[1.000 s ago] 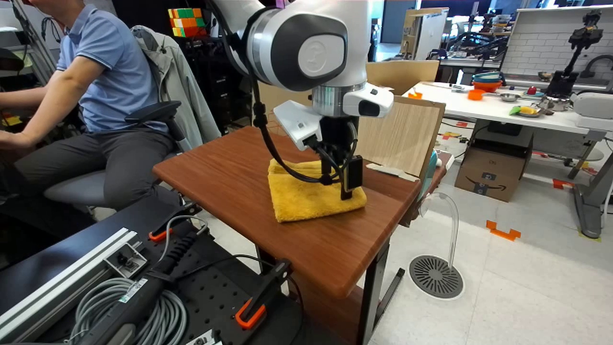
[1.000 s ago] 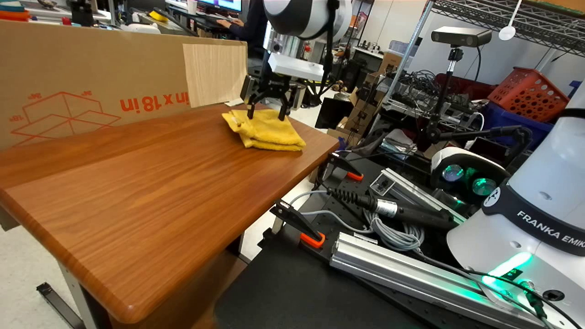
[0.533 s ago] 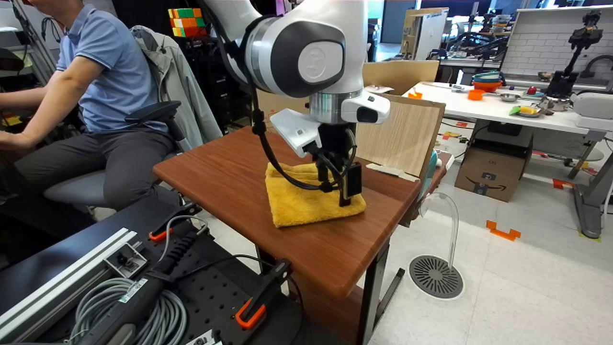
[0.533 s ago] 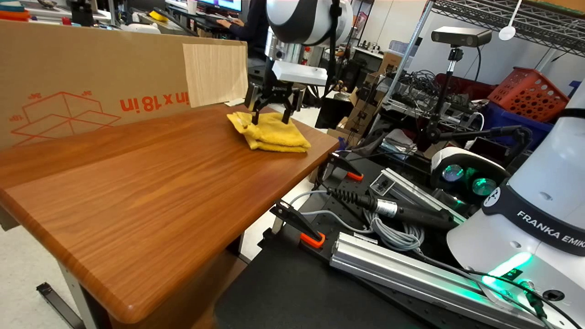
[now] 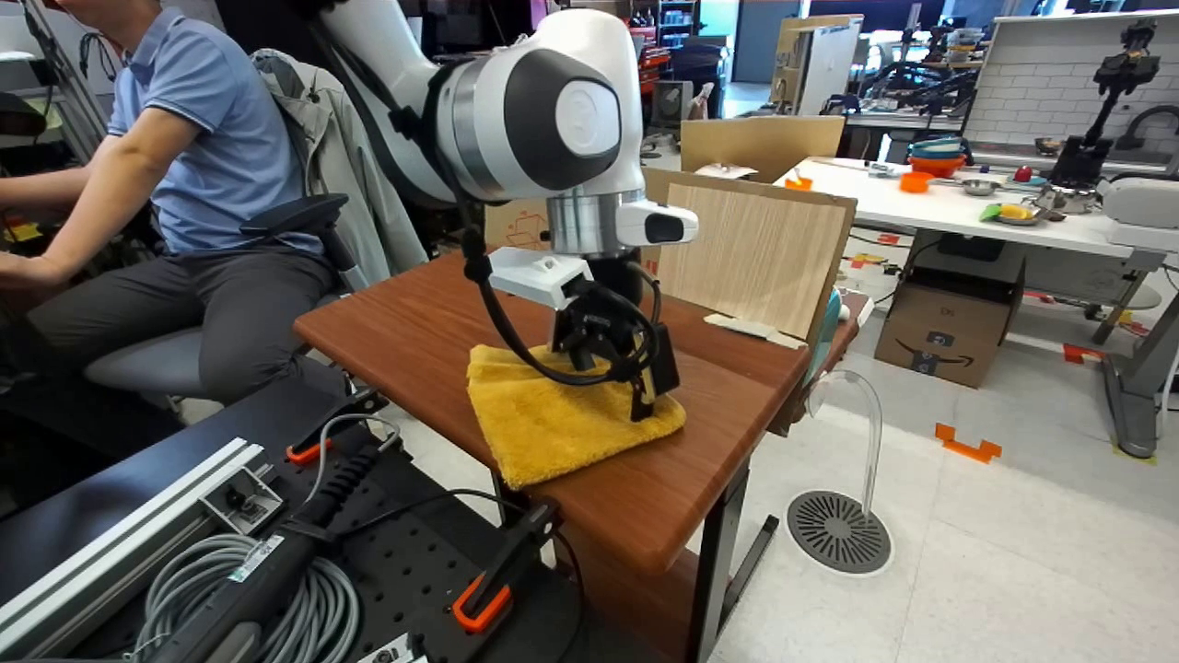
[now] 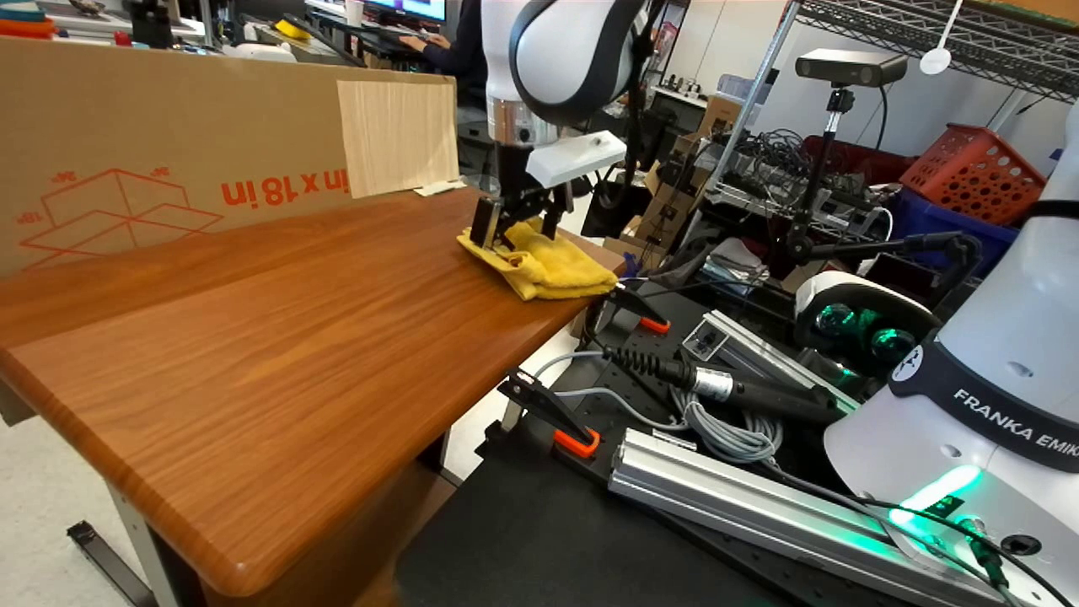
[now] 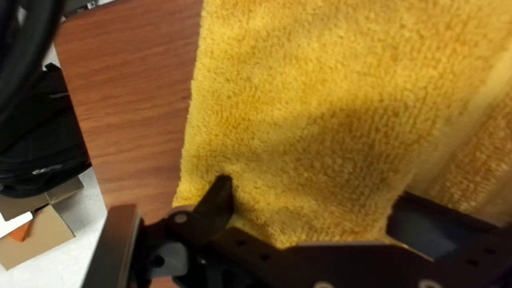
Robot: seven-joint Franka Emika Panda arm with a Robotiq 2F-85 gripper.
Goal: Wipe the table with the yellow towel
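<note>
Touching towel with jaws spread wide, by edge of counter facing bench, close to one corner.

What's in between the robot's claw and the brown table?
The yellow towel. The wrist view shows it below the open claw and on top of the brown table. Both exterior views show it there too.
</note>
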